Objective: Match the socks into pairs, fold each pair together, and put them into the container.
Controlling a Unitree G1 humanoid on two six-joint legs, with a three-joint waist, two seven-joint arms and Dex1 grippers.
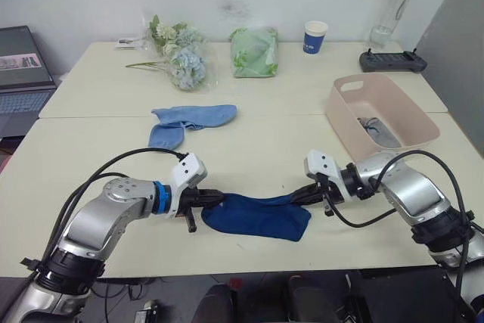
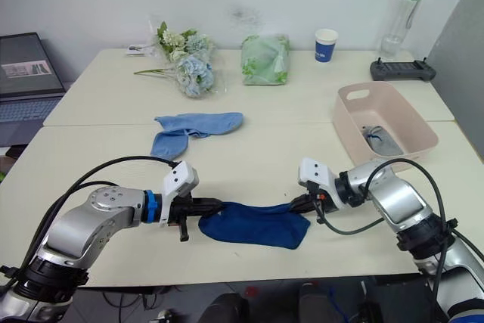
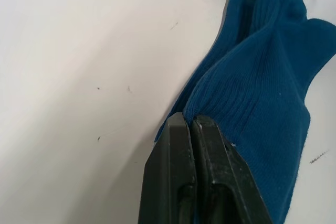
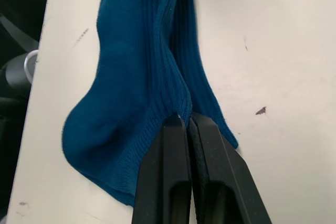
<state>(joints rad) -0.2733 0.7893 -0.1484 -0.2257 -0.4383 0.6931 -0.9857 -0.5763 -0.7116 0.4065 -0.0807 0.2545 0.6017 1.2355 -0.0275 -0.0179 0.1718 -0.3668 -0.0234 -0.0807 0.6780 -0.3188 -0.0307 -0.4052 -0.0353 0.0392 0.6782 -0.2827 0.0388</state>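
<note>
Nearest, on the front table, navy socks stretched flat between the two grippers, close to the front edge. At the socks' left end, left gripper with fingers pressed together, pinching a fold of ribbed navy fabric just off the tabletop. At the right end, right gripper with fingers likewise clamped tight on a navy edge, the heel bulge sagging to one side. Two layers of navy fabric visible in both wrist views, lying one on the other. Farther back, about mid-table and left of centre, light blue socks lying loose in a bent heap, well apart from the navy ones. To the right at similar depth, pink tub standing on the table with grey socks inside on its floor. Beyond, on the rear table, a flower bunch at left, a green bag at centre, a blue cup beside it, then a clear bottle and a black controller at far right. At the far left edge, a laptop
</note>
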